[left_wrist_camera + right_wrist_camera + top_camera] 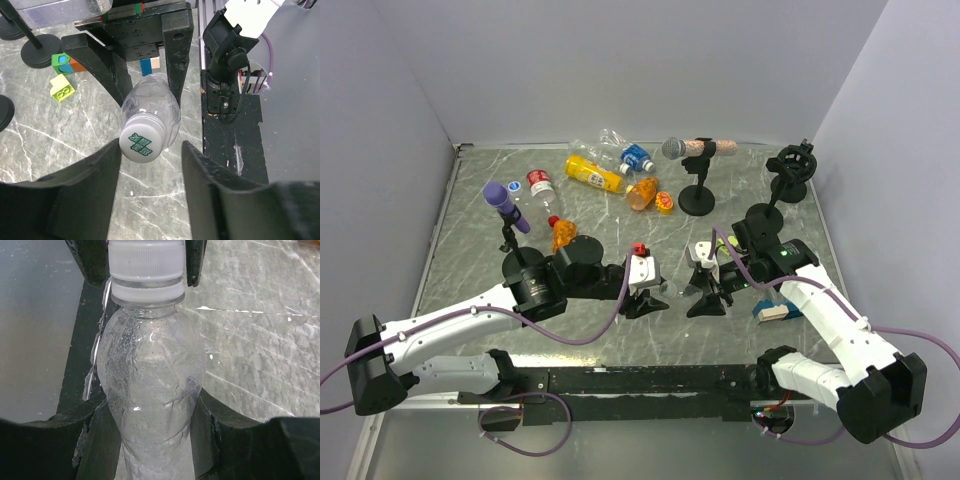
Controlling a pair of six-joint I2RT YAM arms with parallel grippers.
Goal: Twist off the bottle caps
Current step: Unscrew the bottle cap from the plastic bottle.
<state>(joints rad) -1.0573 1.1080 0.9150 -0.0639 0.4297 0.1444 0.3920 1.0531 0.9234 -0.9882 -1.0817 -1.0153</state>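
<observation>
Your white cap carries green printed characters, which I cannot read. It tops a clear bottle held between the two arms, near the middle of the table. Your right claw is clenched on the bottle's body. Your left claw flanks the cap; whether it presses, I cannot tell. The table is grey marble with white veins, boxed by pale walls. Far back lie a yellow bottle and a red-labelled bottle.
</observation>
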